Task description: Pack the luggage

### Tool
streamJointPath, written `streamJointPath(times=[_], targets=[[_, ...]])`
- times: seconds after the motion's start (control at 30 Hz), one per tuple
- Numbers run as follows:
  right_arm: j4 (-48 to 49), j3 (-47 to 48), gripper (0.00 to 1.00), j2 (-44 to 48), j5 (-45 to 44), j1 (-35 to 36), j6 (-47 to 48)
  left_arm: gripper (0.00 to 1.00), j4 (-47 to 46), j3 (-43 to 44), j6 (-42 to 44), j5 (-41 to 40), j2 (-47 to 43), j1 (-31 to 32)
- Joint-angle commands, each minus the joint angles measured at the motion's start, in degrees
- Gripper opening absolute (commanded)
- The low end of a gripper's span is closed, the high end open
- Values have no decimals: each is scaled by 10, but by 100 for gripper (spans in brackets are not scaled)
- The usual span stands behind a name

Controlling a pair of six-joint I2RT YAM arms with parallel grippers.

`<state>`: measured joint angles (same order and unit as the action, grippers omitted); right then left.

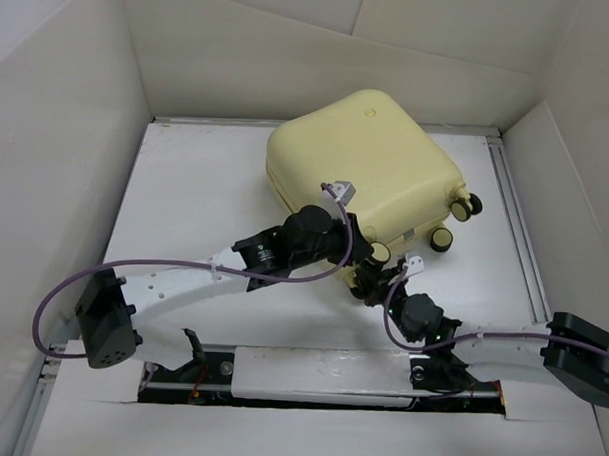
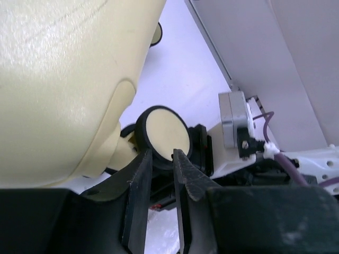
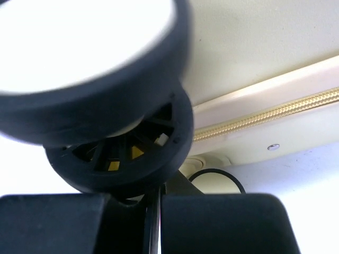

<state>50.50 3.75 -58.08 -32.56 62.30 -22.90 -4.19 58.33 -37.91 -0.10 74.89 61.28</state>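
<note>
Two hands crowd the luggage point(image 1: 362, 155) mid-frame: my left hand point(image 2: 164, 159) is part open and empty near a caster wheel point(image 2: 161, 132); my right hand point(image 3: 153, 203) is clamped empty.

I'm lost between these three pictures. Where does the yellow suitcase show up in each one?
Top external: the suitcase lies closed at upper centre.
Left wrist: its shell fills the upper left.
Right wrist: its shell and gold zipper cross the upper right.
Shared landmark: the caster wheel at its near corner.

Lab; white-walled robot enclosure point(image 1: 68, 110)
</note>
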Motion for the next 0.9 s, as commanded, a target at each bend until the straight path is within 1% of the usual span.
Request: streamJointPath(times=[0.0, 0.03, 0.1, 0.13, 0.27, 0.37, 0.4, 0.43, 0.5, 0.53, 0.6, 0.63, 0.67, 0.7, 0.73, 0.77, 0.8, 0.83, 0.87], targets=[[60, 14, 0, -13, -29, 27, -2, 17, -1, 56, 15, -11, 24, -5], [60, 22, 0, -13, -56, 54, -2, 17, -1, 61, 15, -10, 31, -5], [60, 34, 0, -21, -90, 83, 3, 17, -1, 71, 15, 3, 55, -11], [49, 41, 0, -29, -108, 111, 3, 17, -1, 81, 15, 9, 64, -11], [21, 87, 0, -71, -204, 176, -4, 16, -8, 87, 15, 21, 100, -11], [-4, 121, 0, -134, -257, 219, -21, 15, -21, 94, 5, 56, 118, -17], [-16, 153, 0, -152, -286, 226, -26, 15, -21, 100, 5, 63, 126, -22], [-35, 171, 0, -195, -297, 233, -26, 15, -21, 100, 5, 70, 133, -22], [-55, 233, 0, -245, -354, 255, -33, 14, -21, 114, -1, 86, 140, -22], [-78, 255, 0, -295, -375, 263, -38, 14, -21, 114, -1, 93, 147, -22], [-86, 293, 0, -337, -397, 275, -38, 14, -21, 126, -8, 111, 147, -22], [-86, 317, 0, -353, -397, 275, -38, 14, -21, 126, -8, 117, 153, -22], [-86, 323, 0, -373, -397, 275, -38, 12, -21, 126, -8, 117, 153, -22], [-86, 323, 0, -374, -390, 280, -56, 9, -3, 131, -8, 117, 145, -22], [-86, 312, 0, -374, -385, 280, -66, 9, -3, 131, -8, 103, 134, -27], [-86, 300, 0, -361, -385, 280, -79, 9, 3, 119, 5, 84, 89, -27], [-86, 287, 0, -351, -379, 280, -103, 13, 9, 110, 11, 39, 64, -27], [-86, 272, 0, -339, -371, 274, -114, 15, 41, 102, 18, 13, 39, -27], [-86, 242, 0, -325, -356, 265, -123, 17, 56, 95, 25, -15, -15, -27]])
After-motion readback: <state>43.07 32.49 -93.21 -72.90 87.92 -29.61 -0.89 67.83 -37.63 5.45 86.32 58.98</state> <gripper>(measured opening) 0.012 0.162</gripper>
